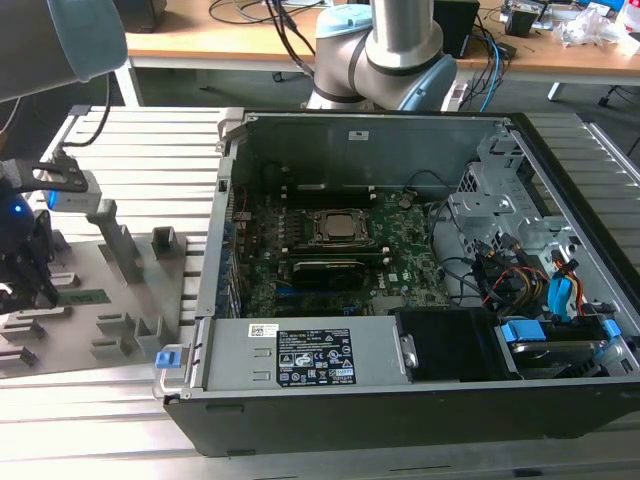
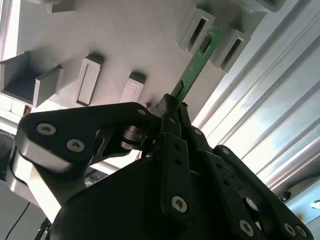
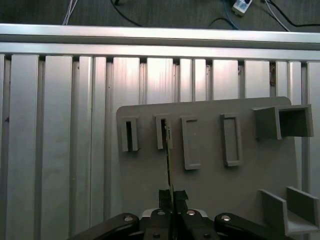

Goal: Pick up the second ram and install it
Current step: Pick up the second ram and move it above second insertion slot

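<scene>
Black gripper [image 2: 174,104] clamped on end of thin green circuit-board RAM stick [image 2: 196,61]; stick's far end btwn slotted blocks of grey plastic tray [image 2: 125,35].

Soft, even light fills the exterior view, though the open computer case [image 1: 430,140] is dim and shadowed inside. In the second wrist view glare whitens the ribbed tabletop [image 2: 260,92] and the black gripper [image 2: 176,104] reads almost as silhouette; the first wrist view is flatly lit, with faint shadows in the slots of the grey tray [image 3: 210,195].
</scene>
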### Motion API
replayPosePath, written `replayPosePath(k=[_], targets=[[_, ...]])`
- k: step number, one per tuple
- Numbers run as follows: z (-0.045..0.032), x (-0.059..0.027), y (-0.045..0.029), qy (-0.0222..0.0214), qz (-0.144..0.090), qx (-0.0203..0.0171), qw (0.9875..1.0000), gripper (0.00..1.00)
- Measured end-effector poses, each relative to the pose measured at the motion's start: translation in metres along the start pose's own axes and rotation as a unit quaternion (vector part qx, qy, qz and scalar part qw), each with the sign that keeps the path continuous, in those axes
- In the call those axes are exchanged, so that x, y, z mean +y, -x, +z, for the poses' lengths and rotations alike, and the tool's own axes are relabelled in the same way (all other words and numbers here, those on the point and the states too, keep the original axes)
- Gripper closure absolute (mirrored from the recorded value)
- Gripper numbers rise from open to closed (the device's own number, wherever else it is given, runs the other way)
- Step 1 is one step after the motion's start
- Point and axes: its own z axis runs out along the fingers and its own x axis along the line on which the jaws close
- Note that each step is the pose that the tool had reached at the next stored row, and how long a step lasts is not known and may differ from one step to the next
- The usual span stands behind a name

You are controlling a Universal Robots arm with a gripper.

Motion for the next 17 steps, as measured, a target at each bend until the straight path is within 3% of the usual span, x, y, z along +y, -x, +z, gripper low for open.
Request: replayPosePath(k=[5,13,17], targets=[[-0.0081,0.0004,0.0002,0.0,0.0,0.0,1.0,0.86],[-0.0349,0.0015,0.0012,0.0,0.0,0.0,1.0,0.86],[-0.0413,0.0018,0.0015,0.0,0.0,0.0,1.0,0.86]])
